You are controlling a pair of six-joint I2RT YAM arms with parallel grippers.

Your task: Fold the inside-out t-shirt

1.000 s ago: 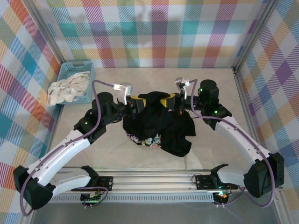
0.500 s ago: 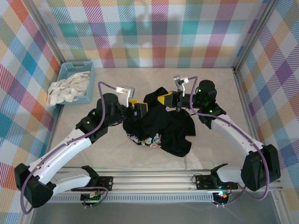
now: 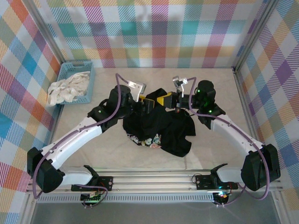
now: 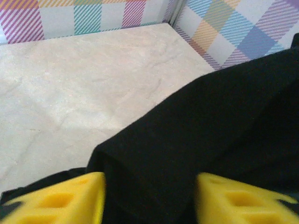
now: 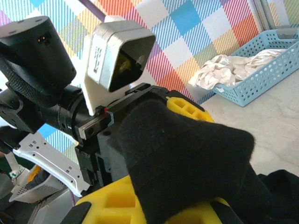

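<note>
**While both arms meet over the shirt, right jaws hold cloth and left jaws stand apart**

Where the two arms converge mid-tabletop, we see the inside-out t-shirt lying as a crumpled black heap between them. Its far edge is raised to the two grippers. The rest sits on the tabletop. A small multicoloured print faces up at the heap's near-left edge.

Right gripper: jaws closed on a fold at the shirt's far edge. The right wrist view agrees. There the black cloth rises from between the yellow pads and humps over them.

Left gripper: tip to tip with the right one, just beside it. In the left wrist view its jaws stand apart. The yellow pads sit either side of a shirt fold that lies in the gap. We can't tell whether the pads press on it.

From the right wrist, the left arm's wrist camera sits right behind the cloth hump.

The blue basket is at the far-left corner of the tabletop, well apart from the shirt. A white-cream cloth is piled in it and hangs over the left rim. The same basket and cloth show in the background of the right wrist view.
</note>
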